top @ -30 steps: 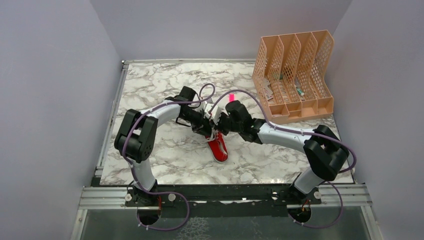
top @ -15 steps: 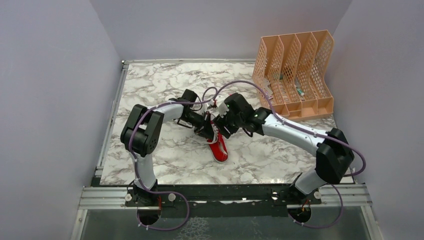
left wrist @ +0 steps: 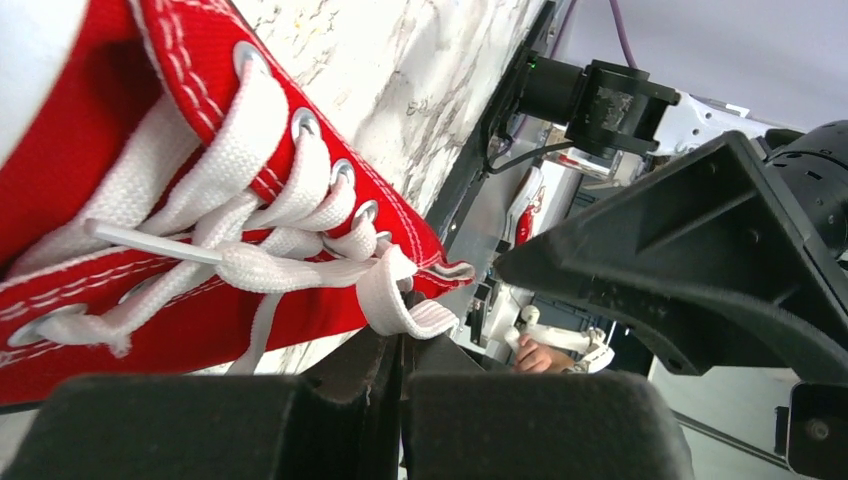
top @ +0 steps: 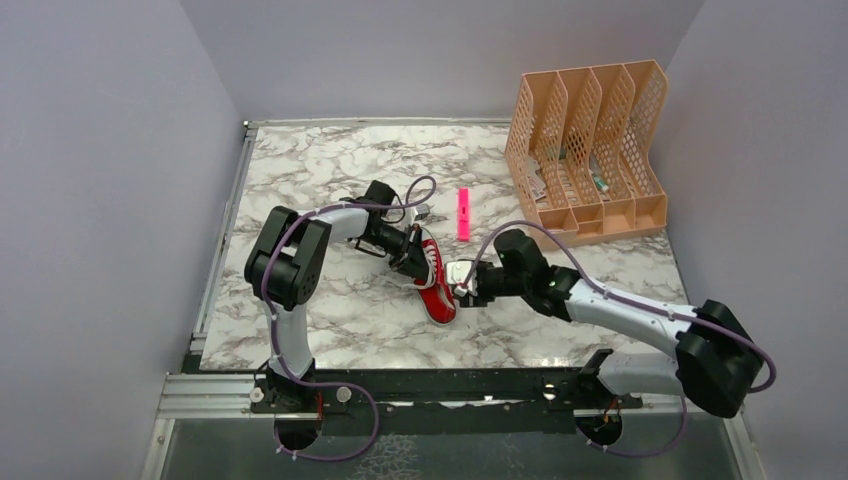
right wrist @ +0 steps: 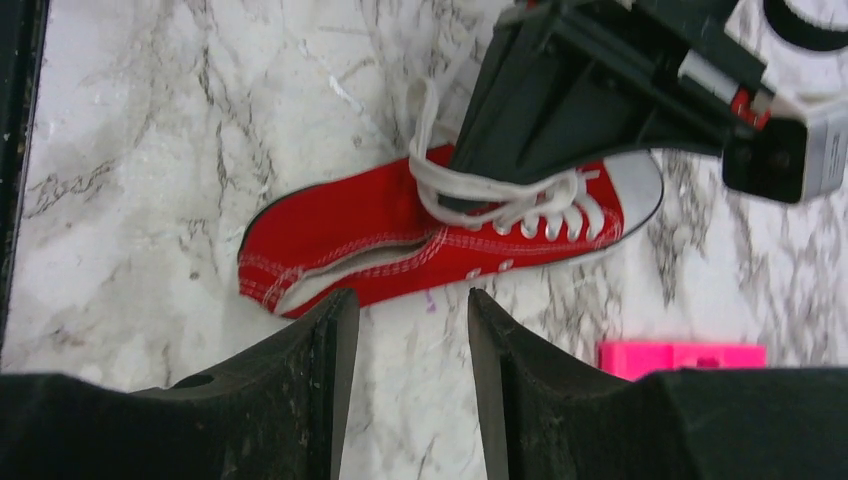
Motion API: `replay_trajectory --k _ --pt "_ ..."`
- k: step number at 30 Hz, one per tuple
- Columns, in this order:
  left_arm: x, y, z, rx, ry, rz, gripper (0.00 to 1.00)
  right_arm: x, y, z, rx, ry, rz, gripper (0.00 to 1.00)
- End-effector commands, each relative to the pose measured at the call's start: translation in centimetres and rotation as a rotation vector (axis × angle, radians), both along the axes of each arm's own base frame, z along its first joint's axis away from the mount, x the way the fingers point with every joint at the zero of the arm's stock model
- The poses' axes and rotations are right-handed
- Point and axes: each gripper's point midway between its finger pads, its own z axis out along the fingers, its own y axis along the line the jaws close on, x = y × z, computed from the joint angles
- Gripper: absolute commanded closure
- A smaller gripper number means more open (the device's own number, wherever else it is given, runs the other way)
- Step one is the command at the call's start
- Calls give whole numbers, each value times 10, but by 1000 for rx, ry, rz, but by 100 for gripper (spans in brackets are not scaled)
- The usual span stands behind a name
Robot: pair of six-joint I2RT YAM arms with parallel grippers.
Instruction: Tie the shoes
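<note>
Sneaker (right wrist: 350, 225): small red canvas low-top, resting on the marble table (top: 330, 170). It lies just ahead of the right fingertips and directly under the left ones.
Orientation: the heel opening is nearest the right fingertips. The toe cap is off to the side, past the body of the left gripper (left wrist: 400, 350).
Laces (left wrist: 250, 270): white flat woven tape threaded through metal eyelets. The strands are slack and crossed over the tongue, and no finished bow is visible.
Left gripper state: the fingers are pressed together with only a thin seam between them. A lace strand runs down into that seam and appears to be pinched there, though the contact itself is hidden.
Right gripper (right wrist: 405, 330) state: the fingers (right wrist: 320, 400) stand well apart and hold nothing. They are clear of the shoe, with bare marble between them.
Handling, shoe: judged light and likely to slide or turn on the smooth top if a lace is pulled hard. The canvas upper is soft and the rubber sole is firmer.
Handling, lace: judged limp and thin with some grip. It will not hold a loop unsupported.
Grip point: judged best on a free lace strand beside the left fingertips, pinched across its flat width and not on the canvas.
Bystander item: a pink marker (top: 463, 213) lies well beyond both sets of fingers, apart from the shoe.
</note>
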Motion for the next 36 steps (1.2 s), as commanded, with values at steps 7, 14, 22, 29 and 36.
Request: replay_trajectory --k 7,14,22,29,36 --pt "5 -8 21 -70 -23 -16 97 11 45 19 141 -161 200 47" --pt "5 -9 34 -100 -53 -24 97 33 46 6 146 -210 102 44" --pt "4 -9 32 -99 -49 -26 97 41 47 -7 123 -224 85 45" --pt "3 -7 32 -95 -51 -25 97 40 47 -19 111 -185 72 47" --pt "2 -7 36 -102 -61 -27 97 47 51 -20 137 -167 34 54"
